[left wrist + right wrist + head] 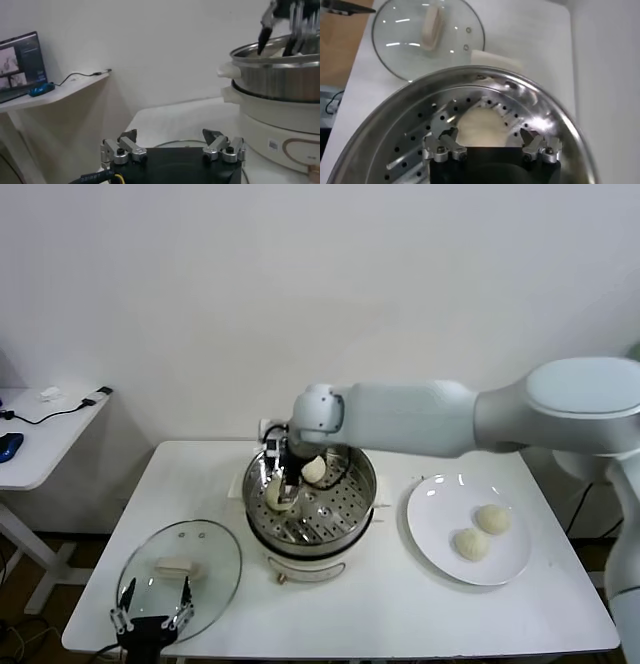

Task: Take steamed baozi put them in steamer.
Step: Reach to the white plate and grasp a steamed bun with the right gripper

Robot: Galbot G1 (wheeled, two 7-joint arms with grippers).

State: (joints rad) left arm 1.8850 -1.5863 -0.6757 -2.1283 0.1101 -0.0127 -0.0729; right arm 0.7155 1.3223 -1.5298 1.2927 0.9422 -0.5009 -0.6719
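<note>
The steamer (364, 496) stands mid-table, with two steamed baozi on its perforated tray: one at the back (314, 470), one at the front left (274, 496). My right gripper (281, 477) reaches into the pot over the front-left bun. In the right wrist view that bun (479, 126) rests on the tray (417, 145) between the jaws of my right gripper (490, 135), which stand wide open. Two more baozi (491, 518) (471, 543) lie on the white plate (436, 514). My left gripper (152, 616) is open and empty at the table's front left.
The round glass lid (205, 549) lies flat left of the steamer, right in front of my left gripper (172, 137). The steamer's wall (280, 75) rises to its right. A white side table (40, 434) with cables stands at the far left.
</note>
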